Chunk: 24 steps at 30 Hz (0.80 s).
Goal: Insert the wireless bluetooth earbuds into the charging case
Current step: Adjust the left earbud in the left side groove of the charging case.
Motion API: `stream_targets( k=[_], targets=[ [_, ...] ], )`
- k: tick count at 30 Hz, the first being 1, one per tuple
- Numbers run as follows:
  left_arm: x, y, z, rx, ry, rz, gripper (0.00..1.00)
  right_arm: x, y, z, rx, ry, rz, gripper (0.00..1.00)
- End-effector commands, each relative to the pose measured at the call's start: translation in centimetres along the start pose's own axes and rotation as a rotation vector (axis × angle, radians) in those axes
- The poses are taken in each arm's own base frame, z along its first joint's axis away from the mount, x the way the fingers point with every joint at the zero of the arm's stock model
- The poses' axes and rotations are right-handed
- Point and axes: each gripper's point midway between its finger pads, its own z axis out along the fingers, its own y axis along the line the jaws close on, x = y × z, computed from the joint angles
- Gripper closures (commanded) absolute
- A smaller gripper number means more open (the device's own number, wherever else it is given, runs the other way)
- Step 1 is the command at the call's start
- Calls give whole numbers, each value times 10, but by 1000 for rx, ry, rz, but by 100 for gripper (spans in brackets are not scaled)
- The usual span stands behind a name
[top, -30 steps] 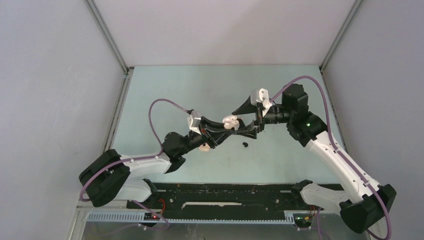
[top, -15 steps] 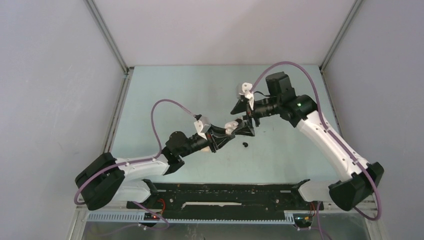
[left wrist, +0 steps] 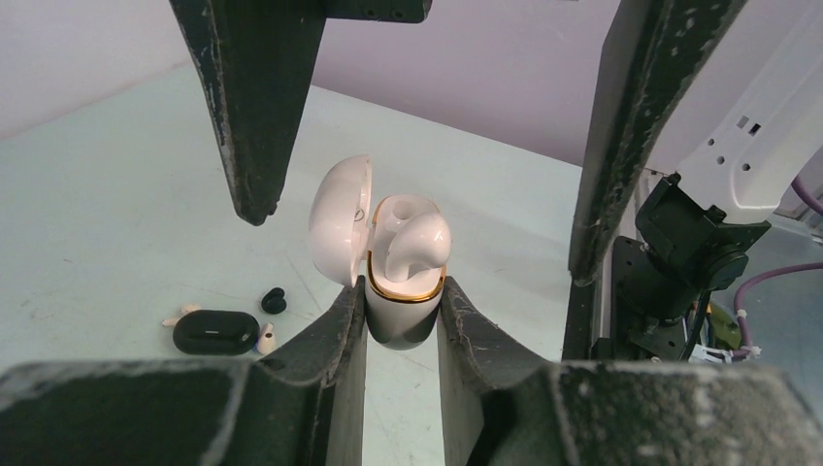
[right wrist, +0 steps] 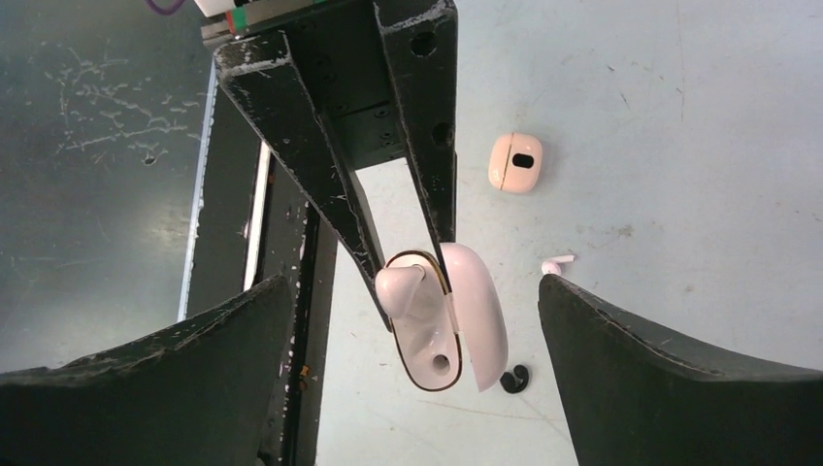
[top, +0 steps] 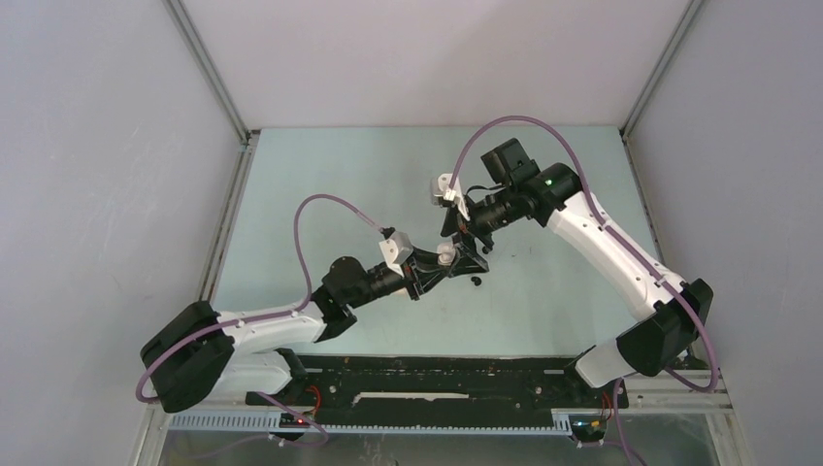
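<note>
My left gripper (left wrist: 403,294) is shut on a white charging case (left wrist: 400,325) with a gold rim, held off the table with its lid (left wrist: 340,228) open. One white earbud (left wrist: 419,243) sits in the case and sticks partly out; the other socket (right wrist: 442,362) is empty. My right gripper (right wrist: 412,383) is open and empty, its fingers (left wrist: 254,116) standing on either side of the case, apart from it. In the top view the case (top: 444,254) is at mid-table between both grippers. A black earbud (right wrist: 514,379) lies on the table below.
A black case (left wrist: 215,332) lies on the table with two white earbuds (left wrist: 264,337) beside it. A peach case (right wrist: 515,162) and a white stemmed earbud (right wrist: 553,264) lie further off. The black earbud also shows in the top view (top: 477,281).
My right arm has come down, bringing its open gripper over the case. My left gripper has shifted slightly nearer with the case still in it.
</note>
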Motion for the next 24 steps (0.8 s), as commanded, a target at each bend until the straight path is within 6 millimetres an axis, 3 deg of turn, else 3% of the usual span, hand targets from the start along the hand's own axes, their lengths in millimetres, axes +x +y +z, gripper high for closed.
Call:
stream_targets(
  k=[1, 24],
  targets=[
    [-16, -4, -2, 7, -53, 47, 100, 1, -4, -4, 39, 20, -26, 1],
    [-14, -9, -5, 20, -55, 68, 100, 9, -32, -3, 74, 3, 120, 6]
  ],
)
